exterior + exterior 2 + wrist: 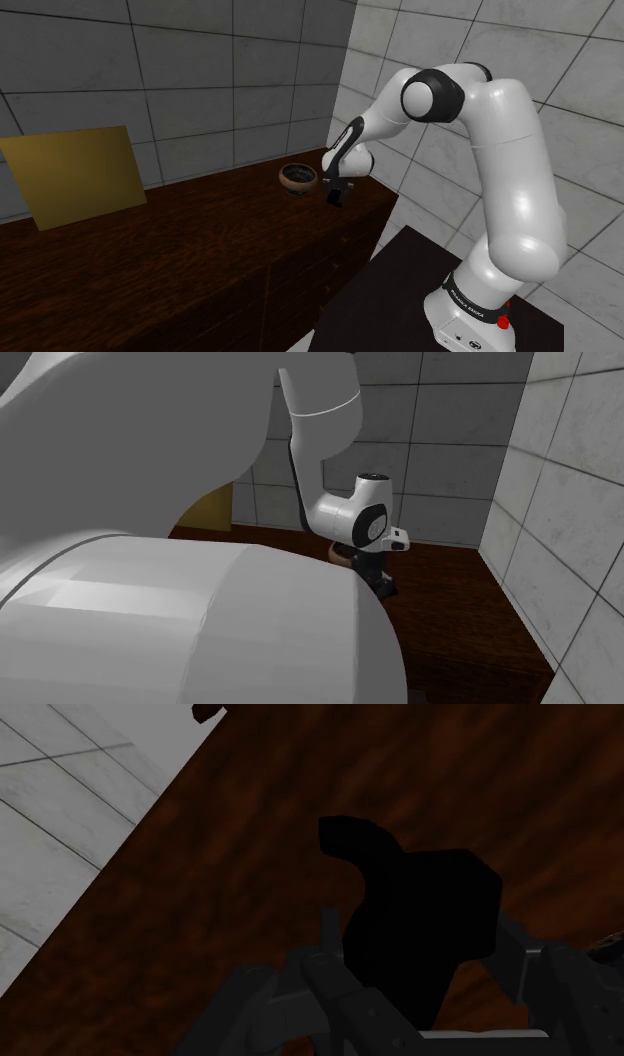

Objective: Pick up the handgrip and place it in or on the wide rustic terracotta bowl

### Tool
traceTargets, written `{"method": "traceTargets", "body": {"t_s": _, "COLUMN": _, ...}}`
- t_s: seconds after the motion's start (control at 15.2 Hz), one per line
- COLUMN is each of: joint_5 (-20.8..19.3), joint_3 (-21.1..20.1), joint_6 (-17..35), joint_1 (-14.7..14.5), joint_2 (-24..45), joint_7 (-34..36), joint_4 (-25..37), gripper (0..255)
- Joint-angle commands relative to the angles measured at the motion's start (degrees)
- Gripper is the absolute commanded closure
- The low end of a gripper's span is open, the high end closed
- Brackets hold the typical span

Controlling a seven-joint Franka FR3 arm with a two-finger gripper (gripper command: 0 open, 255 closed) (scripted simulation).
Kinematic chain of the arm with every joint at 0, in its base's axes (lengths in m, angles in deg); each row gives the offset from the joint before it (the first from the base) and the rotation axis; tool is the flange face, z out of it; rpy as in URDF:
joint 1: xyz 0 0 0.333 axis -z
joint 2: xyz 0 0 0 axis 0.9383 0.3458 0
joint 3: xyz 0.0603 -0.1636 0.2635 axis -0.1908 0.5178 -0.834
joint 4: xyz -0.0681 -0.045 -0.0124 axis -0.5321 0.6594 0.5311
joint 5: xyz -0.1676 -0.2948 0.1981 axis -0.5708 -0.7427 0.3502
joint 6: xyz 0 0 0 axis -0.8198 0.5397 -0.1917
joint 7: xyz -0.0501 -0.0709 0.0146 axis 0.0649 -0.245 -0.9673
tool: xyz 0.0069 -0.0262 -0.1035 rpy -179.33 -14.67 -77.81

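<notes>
The handgrip is a plain black, hooked shape sitting between my two fingers, which press against its sides. My gripper is shut on it and hangs close over the dark wooden counter, near the counter's end by the tiled wall. The wide brownish bowl with a dark inside stands on the counter just to the shoulder view's left of the gripper. In the second exterior view the gripper points down at the counter below the white wrist.
A flat yellow board leans against the tiled back wall at the shoulder view's left. A grey tiled side wall runs close beside the gripper. The arm's white body blocks much of the second exterior view.
</notes>
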Motion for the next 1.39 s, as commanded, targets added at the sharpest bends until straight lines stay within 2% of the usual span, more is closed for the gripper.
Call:
{"method": "traceTargets", "body": {"t_s": 0.0, "joint_5": -0.51, "joint_3": 0.81, "joint_6": -1.04, "joint_1": -0.60, "joint_2": -1.42, "joint_7": 0.34, "joint_4": -0.48, "gripper": 255}}
{"method": "traceTargets", "body": {"t_s": 1.32, "joint_5": -7.93, "joint_3": 9.05, "joint_6": -11.59, "joint_1": -7.12, "joint_2": -15.15, "joint_7": 5.47, "joint_4": -3.86, "gripper": 255}}
